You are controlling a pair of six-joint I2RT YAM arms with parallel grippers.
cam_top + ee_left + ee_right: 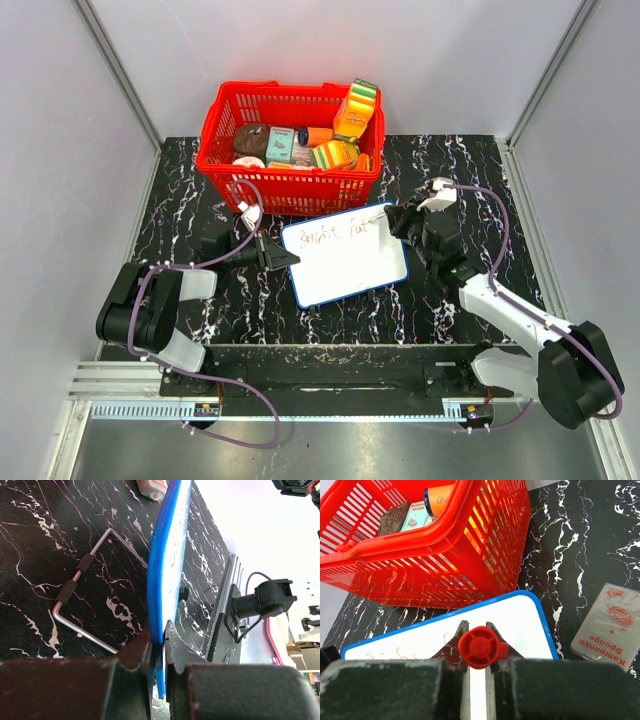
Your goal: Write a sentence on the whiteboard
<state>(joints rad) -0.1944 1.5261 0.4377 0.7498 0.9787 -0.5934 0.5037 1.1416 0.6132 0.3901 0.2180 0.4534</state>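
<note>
The whiteboard point(345, 265), white with a blue frame, lies tilted in front of the basket. My left gripper point(290, 258) is shut on its left edge; in the left wrist view both jaws pinch the blue frame point(167, 570) of the whiteboard at my left gripper point(162, 645). My right gripper point(397, 218) is shut on a red-capped marker point(378, 212) over the board's upper right corner. The marker's red end point(479, 647) sits between the fingers of the right gripper point(477, 625), above the whiteboard point(520, 625). The sentence point(335, 234) shows as thin red scrawl along the board's top.
A red basket point(290, 140) holding several packages stands just behind the board. A grey sponge pack point(607, 625) lies on the black marbled table to the board's right. A bent wire stand is under the board. Grey walls enclose the table.
</note>
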